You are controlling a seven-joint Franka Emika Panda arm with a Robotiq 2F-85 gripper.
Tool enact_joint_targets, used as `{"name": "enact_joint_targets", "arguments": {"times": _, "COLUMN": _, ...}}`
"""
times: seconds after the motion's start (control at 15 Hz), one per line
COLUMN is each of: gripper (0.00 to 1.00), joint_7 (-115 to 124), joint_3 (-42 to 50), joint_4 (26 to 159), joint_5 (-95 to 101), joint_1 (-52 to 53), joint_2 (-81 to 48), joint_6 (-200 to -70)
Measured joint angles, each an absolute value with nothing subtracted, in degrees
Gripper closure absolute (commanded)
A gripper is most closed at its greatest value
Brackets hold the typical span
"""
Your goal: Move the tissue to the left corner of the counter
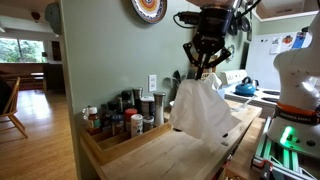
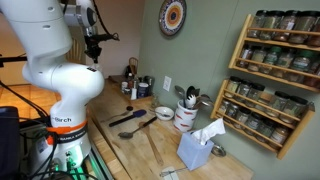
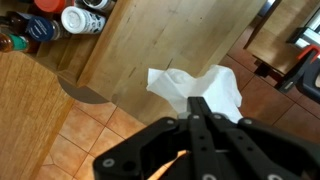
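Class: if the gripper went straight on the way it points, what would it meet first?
The tissue the gripper holds; beyond it, probably the counter, though depth is unclear.

Your gripper (image 1: pixel 203 72) pinches the tissue (image 1: pixel 203 108), whose hanging sheet hides part of the counter (image 1: pixel 165 155) in an exterior view. The wall plate (image 1: pixel 148 8) is cut off by the top edge. In the wrist view the fingers (image 3: pixel 200 118) cover the tissue's near edge. Labels on the spice jars (image 2: pixel 272 52) are too small to read.

Sage-green wall (image 1: pixel 100 55), wood floor (image 1: pixel 45 125) — daylit window (image 1: pixel 22 28)
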State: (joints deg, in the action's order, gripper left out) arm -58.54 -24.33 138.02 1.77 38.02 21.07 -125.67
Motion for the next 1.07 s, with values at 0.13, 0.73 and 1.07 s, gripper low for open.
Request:
{"name": "enact_joint_targets", "arguments": {"times": 0.13, "gripper": 1.00, "joint_7": -56.5, "joint_3": -24.3, "joint_4": 133.9, "joint_5": 4.7, "joint_1": 37.0, "joint_2": 16.3, "joint_6": -125.7}}
{"name": "enact_joint_targets", "arguments": {"times": 0.73, "gripper": 1.00, "joint_7": -53.8, "joint_3": -24.6, "joint_4": 125.0, "joint_5": 7.3, "joint_1": 33.7, "joint_2": 1.3, "joint_6": -125.6}}
{"name": "enact_joint_targets", "arguments": {"times": 1.07, "gripper": 1.00, "joint_7": -47.5, "joint_3": -24.9, "joint_4": 121.5, "joint_5": 11.2, "joint_1": 33.2, "joint_2": -4.4, "joint_6": -125.6}}
